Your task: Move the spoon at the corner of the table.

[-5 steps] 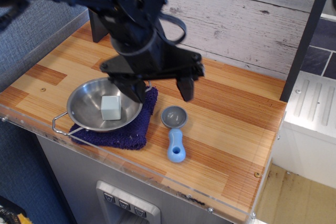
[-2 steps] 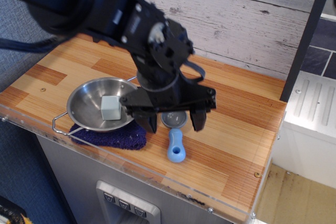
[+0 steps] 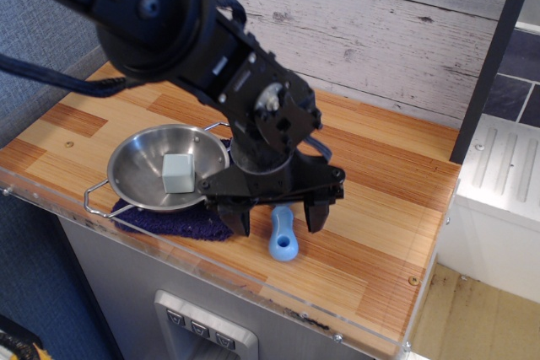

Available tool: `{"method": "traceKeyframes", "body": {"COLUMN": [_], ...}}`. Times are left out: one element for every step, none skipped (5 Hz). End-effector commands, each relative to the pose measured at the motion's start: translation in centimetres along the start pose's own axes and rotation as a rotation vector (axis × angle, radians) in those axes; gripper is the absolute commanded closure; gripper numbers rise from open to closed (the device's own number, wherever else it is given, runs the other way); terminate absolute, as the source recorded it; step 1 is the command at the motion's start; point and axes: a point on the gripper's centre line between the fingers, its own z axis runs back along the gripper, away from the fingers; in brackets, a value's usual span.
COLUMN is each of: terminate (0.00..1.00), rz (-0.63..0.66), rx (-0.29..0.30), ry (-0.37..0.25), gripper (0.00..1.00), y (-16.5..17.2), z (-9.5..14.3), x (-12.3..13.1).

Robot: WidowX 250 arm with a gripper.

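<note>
Setting: we see a whitewashed plank wall behind a striped wooden table (image 3: pixel 380 200) with a clear rim along its front edge.
Far left: a steel two-handled bowl (image 3: pixel 143 179) holds a pale cube (image 3: pixel 178 174) and sits on a dark purple cloth (image 3: pixel 173 221), partly overhanging it.
Centre: our gripper (image 3: pixel 276 215) hangs low over the table, just right of the bowl and cloth.
Fingers: we have them spread wide, one dark finger (image 3: pixel 237 217) on each side of the spoon's handle, closed on nothing that we can see.
Spoon: the spoon (image 3: pixel 283 236) lies between the fingers near the front edge; only its light-blue handle with the end hole shows, the bowl end being hidden under the wrist.
Right: bare planks run out to the corner.
Risk, cloth: we judge the left finger stands so near the cloth and bowl that closing could drag them.
Risk, grip: the handle is thick and smooth, so an off-centre pinch could let it pivot or slip.
Risk, edge: the rim is close, and a careless push might wedge the spoon against it.
</note>
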Motion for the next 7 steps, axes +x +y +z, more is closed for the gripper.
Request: {"method": "traceKeyframes", "body": {"terminate": [0.0,0.0,0.0,0.0,0.0,0.0,0.0], "rz": [-0.01,-0.008,-0.012,-0.028,-0.122,-0.126,-0.111], "rx": [-0.017,-0.007,0.0,-0.011,-0.034,-0.079,-0.135], "ry": [-0.017,-0.019,-0.018,-0.013,-0.02,-0.044,-0.092], "gripper": [1.0,1.0,1.0,1.0,1.0,1.0,1.0], "y": [-0.9,-0.9,-0.8,-0.4,-0.7,-2.1,-3.6], "z": [-0.1,-0.2,-0.2,-0.4,-0.3,0.6,2.4], "x": [-0.4,-0.6,-0.7,-0.7,-0.1,1.3,4.0]}}
